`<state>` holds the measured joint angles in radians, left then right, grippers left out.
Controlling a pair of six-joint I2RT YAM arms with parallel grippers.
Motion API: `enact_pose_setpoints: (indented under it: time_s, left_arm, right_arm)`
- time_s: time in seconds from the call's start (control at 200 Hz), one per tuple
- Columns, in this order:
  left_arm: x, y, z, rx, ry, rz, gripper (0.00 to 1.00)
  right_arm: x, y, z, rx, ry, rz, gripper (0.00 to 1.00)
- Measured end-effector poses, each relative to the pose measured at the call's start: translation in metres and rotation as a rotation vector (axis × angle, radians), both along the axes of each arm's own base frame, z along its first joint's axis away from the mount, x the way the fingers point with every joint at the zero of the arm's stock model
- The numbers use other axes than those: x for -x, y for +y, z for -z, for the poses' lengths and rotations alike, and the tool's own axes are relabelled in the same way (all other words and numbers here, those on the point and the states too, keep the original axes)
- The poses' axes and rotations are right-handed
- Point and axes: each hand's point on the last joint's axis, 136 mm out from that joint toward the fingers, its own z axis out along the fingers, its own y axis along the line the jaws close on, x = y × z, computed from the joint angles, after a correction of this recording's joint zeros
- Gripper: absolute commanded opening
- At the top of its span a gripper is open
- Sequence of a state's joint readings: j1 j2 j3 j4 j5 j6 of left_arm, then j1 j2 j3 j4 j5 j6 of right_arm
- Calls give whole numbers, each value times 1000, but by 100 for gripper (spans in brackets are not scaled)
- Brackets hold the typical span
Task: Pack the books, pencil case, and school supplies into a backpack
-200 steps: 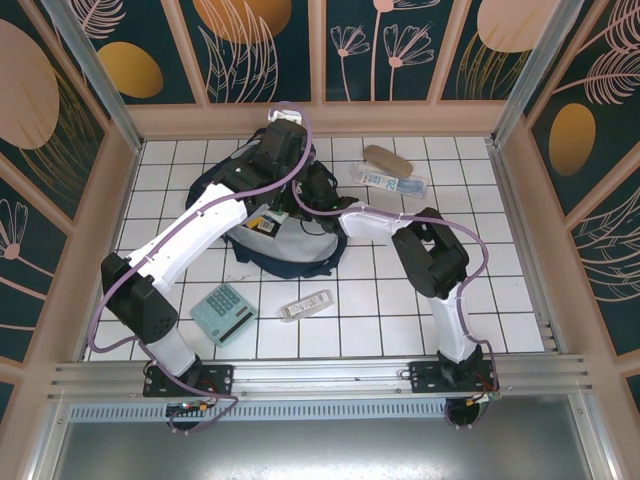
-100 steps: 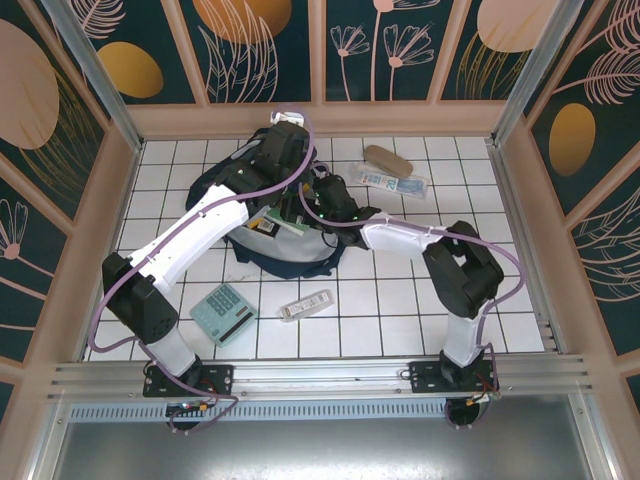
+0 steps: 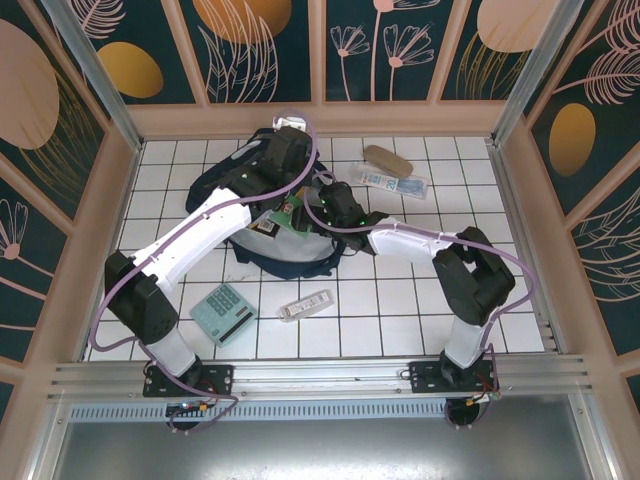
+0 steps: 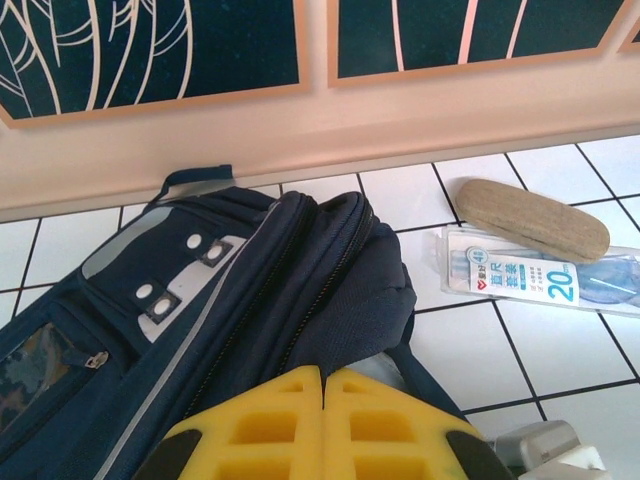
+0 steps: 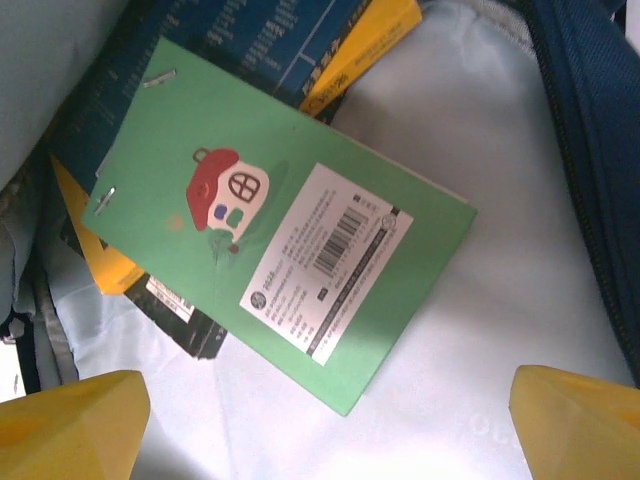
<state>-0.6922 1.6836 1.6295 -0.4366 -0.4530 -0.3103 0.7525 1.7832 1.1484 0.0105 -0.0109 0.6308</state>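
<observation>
**Green book let go inside the bag, four things left outside**

The white tiled surface (image 3: 400, 300) holds everything. At its far side lies the big navy-blue fabric backpack (image 4: 250, 300). Its mouth is open and its pale lining shows.

The left pincer (image 4: 323, 390) is closed tight. It looks like it pinches the backpack's rim to keep the mouth open. The right pincer (image 5: 325, 392) hangs over the opening with its yellow fingers spread wide. Nothing is between them.

Here is what is new. A moment ago the right arm was already reaching into the backpack. It is still stretched long and low toward the backpack, and its fingers have opened. The small flat green book with a little red-roofed house (image 5: 260, 250) lies loose on the lining, touching neither finger. So I think this book has just been dropped in.

Under it peek a flat yellow-orange book (image 5: 365, 40), a flat dark blue book (image 5: 250, 45) and a dark book with a white label (image 5: 180, 310). The books look packed.

Four things still wait on the surface:
- The mint-green calculator with white keys (image 3: 224, 313) sits near the left arm's base.
- The clear bluish-white flat packet (image 4: 540, 282) lies to the right of the backpack.
- The small tan oblong pencil pouch (image 4: 532, 218) lies just behind the packet.
- The slim white-grey bar (image 3: 304, 304) lies beside the calculator.

The right pincer is free, so it could fetch one of these next.
</observation>
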Motion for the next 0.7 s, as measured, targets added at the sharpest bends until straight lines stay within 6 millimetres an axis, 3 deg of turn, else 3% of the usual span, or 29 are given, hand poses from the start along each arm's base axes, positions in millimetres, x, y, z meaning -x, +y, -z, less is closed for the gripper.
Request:
enact_pose_setpoints:
  time_s: [0.16, 0.48, 0.591, 0.701]
  left_arm:
    - [-1, 0, -1, 6, -6, -1, 0]
    - [-1, -1, -1, 7, -8, -1, 0]
    - [-1, -1, -1, 7, -8, -1, 0]
    - [-1, -1, -1, 4, -8, 0, 0]
  right_arm:
    - [9, 12, 1, -11, 12, -41, 92]
    - [45, 81, 14, -78, 70, -202, 92]
    - [50, 86, 26, -69, 100, -202, 92]
    - [41, 82, 40, -33, 111, -168, 92]
